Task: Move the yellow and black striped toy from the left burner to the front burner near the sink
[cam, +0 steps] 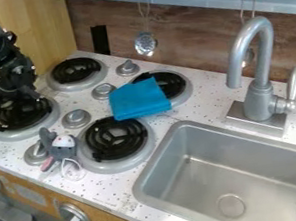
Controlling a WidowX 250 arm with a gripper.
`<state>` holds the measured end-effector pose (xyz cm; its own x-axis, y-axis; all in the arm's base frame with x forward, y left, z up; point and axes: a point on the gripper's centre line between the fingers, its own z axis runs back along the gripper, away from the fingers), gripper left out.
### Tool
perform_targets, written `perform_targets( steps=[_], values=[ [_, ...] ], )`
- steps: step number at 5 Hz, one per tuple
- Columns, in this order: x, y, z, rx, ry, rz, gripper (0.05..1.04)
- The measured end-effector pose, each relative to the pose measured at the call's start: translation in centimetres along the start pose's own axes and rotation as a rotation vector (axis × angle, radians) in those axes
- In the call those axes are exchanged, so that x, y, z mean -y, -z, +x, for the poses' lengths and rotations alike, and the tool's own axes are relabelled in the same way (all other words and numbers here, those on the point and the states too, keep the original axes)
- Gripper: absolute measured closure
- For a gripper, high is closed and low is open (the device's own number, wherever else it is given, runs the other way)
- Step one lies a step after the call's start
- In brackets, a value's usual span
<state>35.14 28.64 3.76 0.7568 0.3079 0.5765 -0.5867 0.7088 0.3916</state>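
End effector (18, 101) hangs over the left burner (26, 131); I can't tell its opening or hold. Blue cloth (138, 99) overlaps another burner (174, 84), plush toy (61, 148) beside a knob (35, 154); both suit gentle descents.

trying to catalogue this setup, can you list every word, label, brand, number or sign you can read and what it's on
There is no text that can be read.
Wooden front panel: pale marks near the front knobs, too small and faint to tell whether they are print.
Blue cloth, plush toy and faucet: no legible text.
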Motion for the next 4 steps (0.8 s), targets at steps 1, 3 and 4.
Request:
perform_targets(
  steps=[1,3,4],
  values=[
    [1.5,-2.2,-1.1,0.005,0.016,-0.041,0.68],
    [4.2,-8.1,-2.3,0.069,0.02,-0.076,0.706],
    [6.8,-11.2,-3.3,0.107,0.076,-0.131,0.706]
  ],
)
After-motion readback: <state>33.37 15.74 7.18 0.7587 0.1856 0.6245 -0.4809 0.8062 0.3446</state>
